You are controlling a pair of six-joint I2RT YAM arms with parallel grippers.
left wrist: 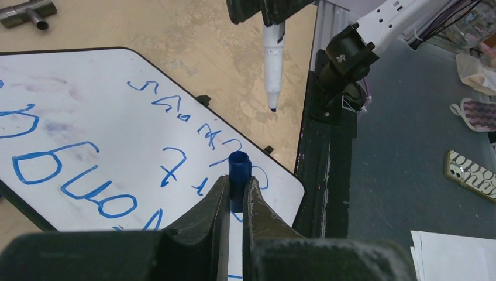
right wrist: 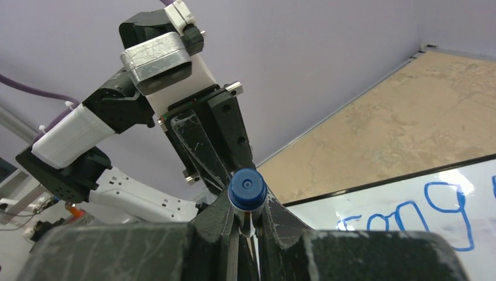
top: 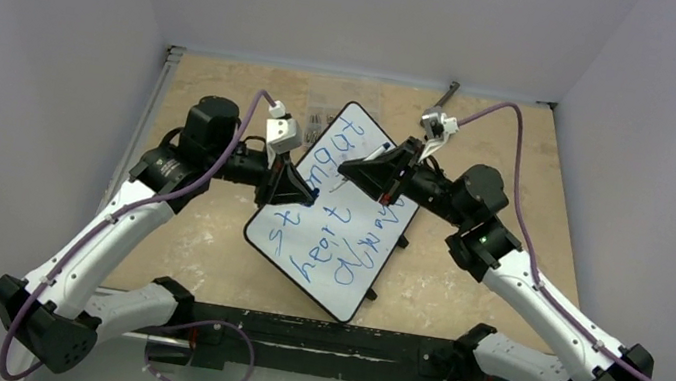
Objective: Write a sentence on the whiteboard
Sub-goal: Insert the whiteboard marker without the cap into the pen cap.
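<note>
1. The whiteboard (top: 341, 295) lies at the centre of the table (top: 469, 301) in my overhead view, its long axis running from 1 to 7 o'clock.
2. The sentence (top: 319, 240), blue marker lettering in rows, covers most of the board.
3. At the board's 9 o'clock edge, the left gripper (left wrist: 238, 186) is clenched on a blue marker cap (left wrist: 238, 167), open end toward the marker.
4. Reaching in from 3 o'clock, the right gripper (right wrist: 248, 206) is clamped on the marker (left wrist: 272, 58). Its dark tip is bare, near the cap but not touching it.
5. I note a metal T-fitting (top: 447, 94) at the table's 12 o'clock edge.
</note>
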